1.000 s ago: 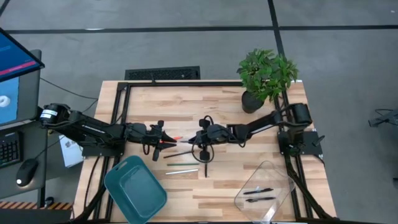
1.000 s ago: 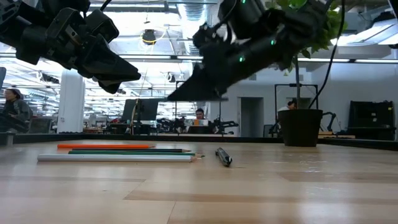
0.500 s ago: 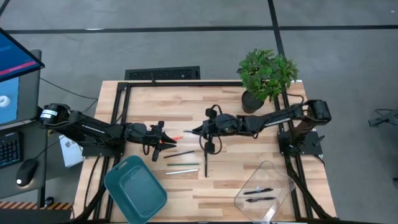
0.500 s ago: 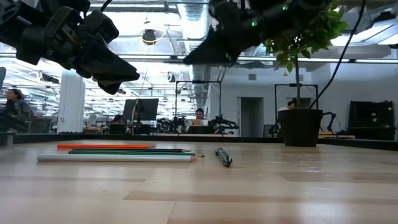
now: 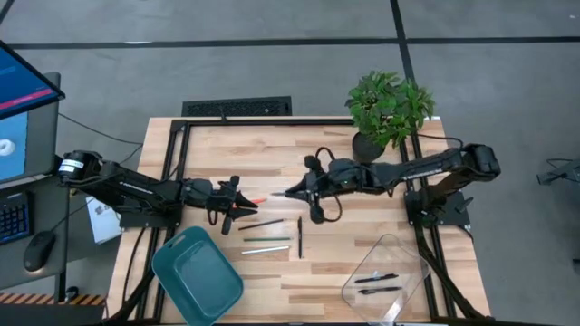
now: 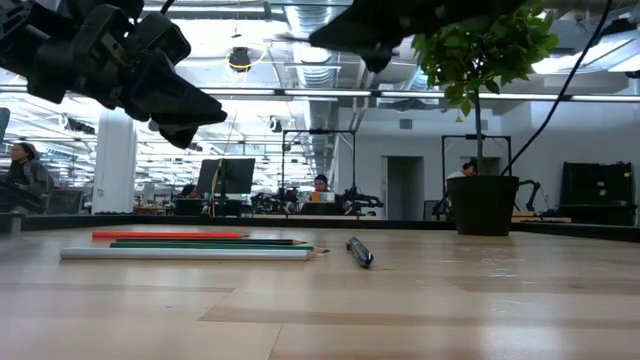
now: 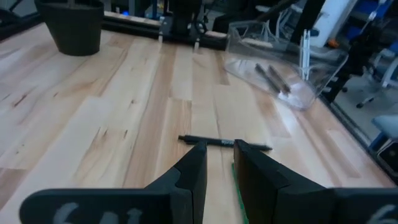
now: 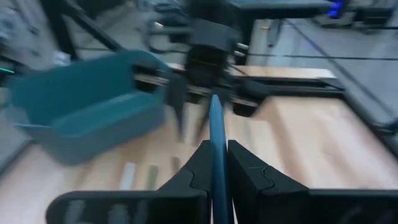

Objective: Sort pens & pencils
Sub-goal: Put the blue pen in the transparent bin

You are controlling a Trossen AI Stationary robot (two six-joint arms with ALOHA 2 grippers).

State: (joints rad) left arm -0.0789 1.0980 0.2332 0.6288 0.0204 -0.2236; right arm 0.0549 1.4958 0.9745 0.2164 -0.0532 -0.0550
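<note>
My right gripper hangs high over the table's middle, shut on a bluish pen. A black pen lies on the table below it and also shows in the left wrist view. An orange-red pencil, a green pencil and a pale pencil lie side by side. My left gripper hovers above the orange pencil with its fingers a narrow gap apart and nothing between them. My right gripper pinches the bluish pen between its two fingers. The pen lies along the fingers, and its free end sticks out past the tips toward the table's left. The fingers come nearly level from the right. The pen is lifted clear.
A teal bin sits at the near left. A clear container at the near right holds two dark pens. A potted plant stands at the far right corner. Black frame rails run along the table's sides.
My right gripper has risen well above the table and drawn back toward the right edge, staying shut on the bluish pen. The pencils and the black pen on the table have not moved.
</note>
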